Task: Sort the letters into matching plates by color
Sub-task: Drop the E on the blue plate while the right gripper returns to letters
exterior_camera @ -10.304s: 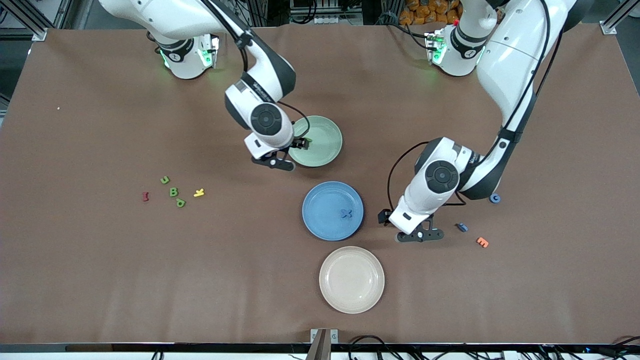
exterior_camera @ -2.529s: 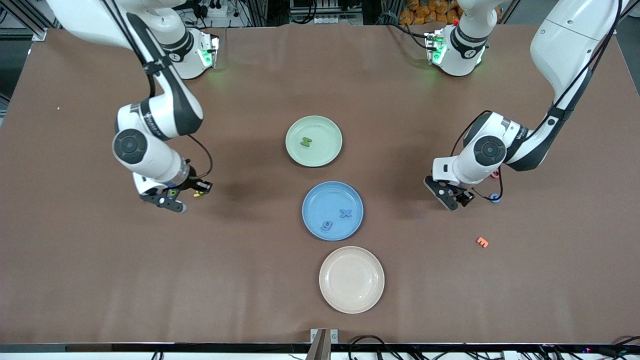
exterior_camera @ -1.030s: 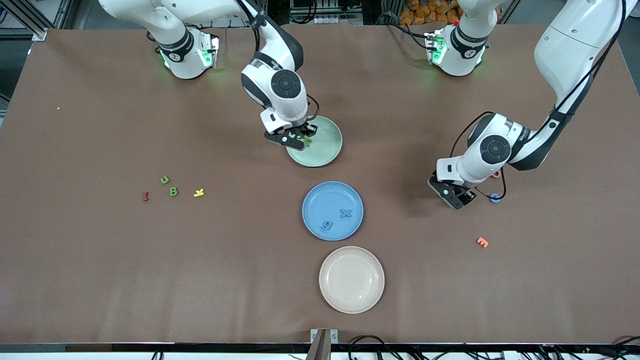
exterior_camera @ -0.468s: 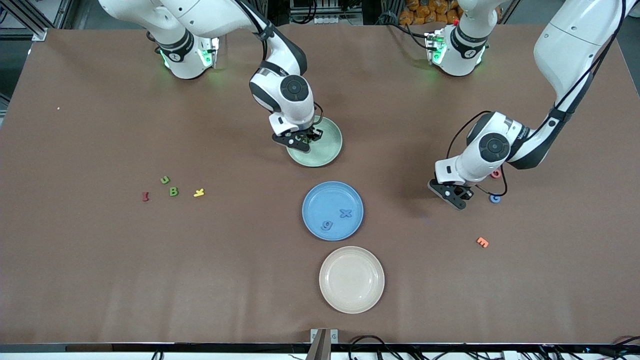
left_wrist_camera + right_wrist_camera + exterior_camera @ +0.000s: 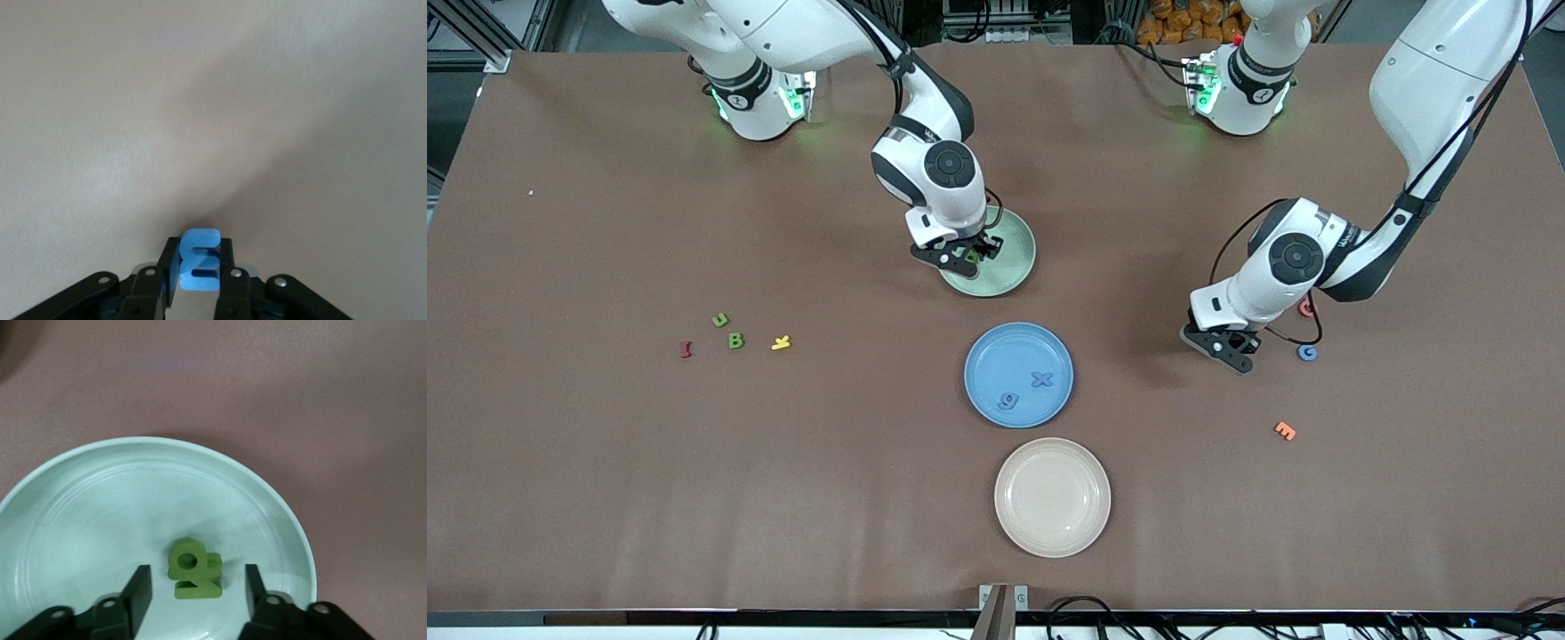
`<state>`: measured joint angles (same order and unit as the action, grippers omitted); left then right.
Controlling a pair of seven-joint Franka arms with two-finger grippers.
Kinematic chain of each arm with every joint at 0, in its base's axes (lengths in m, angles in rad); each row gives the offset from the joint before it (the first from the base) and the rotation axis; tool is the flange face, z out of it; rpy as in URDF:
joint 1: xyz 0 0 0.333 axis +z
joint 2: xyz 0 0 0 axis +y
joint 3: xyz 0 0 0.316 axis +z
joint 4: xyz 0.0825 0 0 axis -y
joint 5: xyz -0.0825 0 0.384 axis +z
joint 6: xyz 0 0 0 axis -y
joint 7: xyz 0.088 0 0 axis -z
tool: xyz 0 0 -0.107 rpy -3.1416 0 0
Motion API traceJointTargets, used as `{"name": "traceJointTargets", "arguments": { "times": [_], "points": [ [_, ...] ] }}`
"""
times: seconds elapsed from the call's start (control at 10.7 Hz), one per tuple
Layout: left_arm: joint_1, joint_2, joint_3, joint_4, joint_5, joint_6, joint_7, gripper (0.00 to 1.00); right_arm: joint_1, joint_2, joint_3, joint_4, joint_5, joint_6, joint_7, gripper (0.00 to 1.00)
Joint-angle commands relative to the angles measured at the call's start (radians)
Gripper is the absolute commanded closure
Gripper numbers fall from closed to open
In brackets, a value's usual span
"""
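Front: we see right pincer [image 5: 967, 258] over the green plate [image 5: 1009, 267]; left pincer [image 5: 1232, 348] over bare desk [image 5: 605, 489]. Left wrist: it's clamping a blue letter [image 5: 199, 260]. Right wrist: fingers [image 5: 138, 590] wide, green letters [image 5: 194, 568] lying in plate btwn them.

A robotics lab: metal framing [image 5: 480, 36] and cables [image 5: 996, 22] edge the table [image 5: 605, 498].

White glossy arms [image 5: 1423, 71] — black joint bands, black cables, green-lit bases.
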<state>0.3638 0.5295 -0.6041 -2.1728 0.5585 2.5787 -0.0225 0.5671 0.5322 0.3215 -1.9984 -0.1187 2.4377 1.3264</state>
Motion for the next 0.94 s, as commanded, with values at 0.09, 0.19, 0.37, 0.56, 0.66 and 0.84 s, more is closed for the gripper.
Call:
{"name": "traceJointTargets", "arguments": {
  "times": [0.09,0.19,0.37,0.56,0.66,0.84],
  "points": [
    [-0.065,0.012,-0.025,0.085,0.008,0.003,-0.213,1.00,-0.015,-0.023,0.008,0.027,-0.012,-0.084,0.008,0.03],
    [-0.097,0.020,-0.025,0.106,0.006,0.003,-0.279,1.00,-0.039,-0.053,0.008,0.035,-0.013,-0.147,-0.009,0.03],
    [-0.127,0.024,-0.026,0.140,0.006,0.003,-0.376,1.00,-0.093,-0.121,0.011,0.039,-0.006,-0.230,-0.087,0.04],
    [-0.178,0.038,-0.036,0.169,0.006,0.003,-0.489,1.00,-0.159,-0.173,0.013,0.038,0.013,-0.281,-0.181,0.04],
    [-0.189,0.040,-0.036,0.171,0.006,0.003,-0.531,1.00,-0.192,-0.194,0.011,0.038,0.027,-0.304,-0.244,0.04],
    [-0.197,0.041,-0.037,0.186,0.006,0.003,-0.582,1.00,-0.280,-0.231,0.008,0.038,0.040,-0.364,-0.396,0.04]
  ]
}}
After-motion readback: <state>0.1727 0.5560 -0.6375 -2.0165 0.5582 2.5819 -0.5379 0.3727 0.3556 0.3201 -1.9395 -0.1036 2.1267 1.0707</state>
